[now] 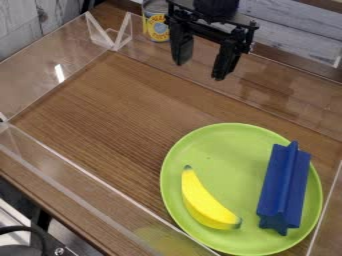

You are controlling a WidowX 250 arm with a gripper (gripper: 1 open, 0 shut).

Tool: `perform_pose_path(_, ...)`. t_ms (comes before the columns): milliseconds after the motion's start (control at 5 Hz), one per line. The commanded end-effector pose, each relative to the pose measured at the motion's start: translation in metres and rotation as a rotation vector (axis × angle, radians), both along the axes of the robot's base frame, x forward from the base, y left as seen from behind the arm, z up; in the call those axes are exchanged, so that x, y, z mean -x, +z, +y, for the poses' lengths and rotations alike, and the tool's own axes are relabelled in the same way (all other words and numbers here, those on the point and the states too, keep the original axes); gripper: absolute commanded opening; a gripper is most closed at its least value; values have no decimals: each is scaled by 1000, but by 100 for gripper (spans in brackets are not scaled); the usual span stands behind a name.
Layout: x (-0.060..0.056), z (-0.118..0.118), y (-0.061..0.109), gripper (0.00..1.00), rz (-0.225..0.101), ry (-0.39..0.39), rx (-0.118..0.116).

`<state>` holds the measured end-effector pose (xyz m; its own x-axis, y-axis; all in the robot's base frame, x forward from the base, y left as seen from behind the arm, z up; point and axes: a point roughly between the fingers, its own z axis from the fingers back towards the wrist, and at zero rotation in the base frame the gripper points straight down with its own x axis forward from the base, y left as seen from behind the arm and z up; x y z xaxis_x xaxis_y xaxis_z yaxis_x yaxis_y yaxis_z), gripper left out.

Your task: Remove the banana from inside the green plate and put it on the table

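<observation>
A small yellow banana [207, 199] lies in the left half of the large lime-green plate [221, 140], which rests on the brown wood-grain table [107, 110] at the front right. My black gripper [202, 58] hangs at the back of the table, pointing down, well beyond the plate and apart from it. Its two fingers stand wide apart with nothing between them.
A blue ridged block [282, 188] lies in the plate's right half, next to the banana. Low clear acrylic walls [54, 165] ring the table. A yellow-labelled object [158, 24] stands behind the back wall near the arm.
</observation>
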<state>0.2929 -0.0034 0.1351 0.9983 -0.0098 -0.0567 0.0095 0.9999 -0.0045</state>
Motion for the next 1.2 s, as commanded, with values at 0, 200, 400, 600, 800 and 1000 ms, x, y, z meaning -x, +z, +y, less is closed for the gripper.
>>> perform_pose_path(0, 18, -8, -1, 100, -14, 78, -2)
perform_pose_path(200, 45, -21, -1, 100, -64, 201, 5)
perform_pose_path(400, 67, -31, -2, 100, -95, 330, 12)
perform_pose_path(600, 80, -41, -6, 100, -121, 420, 23)
perform_pose_path(800, 89, -47, -15, 100, -140, 482, 43)
perform_pose_path(1000, 94, -49, -26, 100, -148, 525, 63)
